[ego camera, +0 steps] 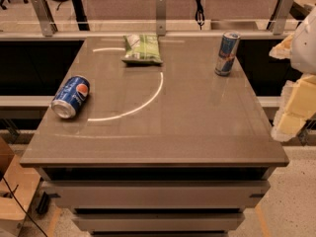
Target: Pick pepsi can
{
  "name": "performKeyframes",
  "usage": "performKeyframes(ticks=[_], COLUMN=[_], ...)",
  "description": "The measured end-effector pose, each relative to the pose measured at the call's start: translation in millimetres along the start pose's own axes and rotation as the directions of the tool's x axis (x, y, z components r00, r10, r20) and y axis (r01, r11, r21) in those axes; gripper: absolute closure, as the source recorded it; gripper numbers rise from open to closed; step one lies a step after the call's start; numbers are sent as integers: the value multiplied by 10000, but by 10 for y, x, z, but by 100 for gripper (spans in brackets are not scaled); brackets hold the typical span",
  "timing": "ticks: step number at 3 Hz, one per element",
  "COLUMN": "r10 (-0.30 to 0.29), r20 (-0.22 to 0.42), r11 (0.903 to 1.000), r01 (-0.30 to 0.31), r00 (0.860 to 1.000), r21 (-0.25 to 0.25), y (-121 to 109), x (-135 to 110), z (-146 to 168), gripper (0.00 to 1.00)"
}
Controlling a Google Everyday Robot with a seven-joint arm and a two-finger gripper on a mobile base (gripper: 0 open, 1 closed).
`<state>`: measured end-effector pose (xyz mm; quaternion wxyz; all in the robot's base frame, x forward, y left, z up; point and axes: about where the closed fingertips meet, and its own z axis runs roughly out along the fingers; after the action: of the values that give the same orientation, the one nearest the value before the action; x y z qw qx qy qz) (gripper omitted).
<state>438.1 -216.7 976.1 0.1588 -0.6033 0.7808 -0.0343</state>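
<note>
On counter, pepsi can lay on its side, left of frame. Pincer sat at right edge, well apart; it is open and empty.

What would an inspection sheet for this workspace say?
Surface: grey table, with a curved streak of glare.
Job's things: pepsi can lying on its side near the left edge, touching nothing else.
Clutter: green bag lying flat at the back; slim can upright at the back right.
Gripper: gripper beside the table's right edge, far from the pepsi can.
Cables: black cable at lower left; another cable hangs behind the table.
Surroundings: metal posts behind the table, cardboard box at lower left, speckled floor.
</note>
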Motion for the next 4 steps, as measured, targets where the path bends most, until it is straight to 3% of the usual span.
performKeyframes(ticks=[1,2,3,4], r10=[-1,-311,-1079,-1699], r20=[2,728,2216,3924], r11=[10000,9995,9933,9781], r01=[1,313,1141,2031], r00=[10000,9969,9692,9040], r21=[2,-13,-154,-444], y=[0,42,94,181], x=[-1,-159,-587,-1196], z=[0,-25,-4,35], gripper=[0,0,0,0])
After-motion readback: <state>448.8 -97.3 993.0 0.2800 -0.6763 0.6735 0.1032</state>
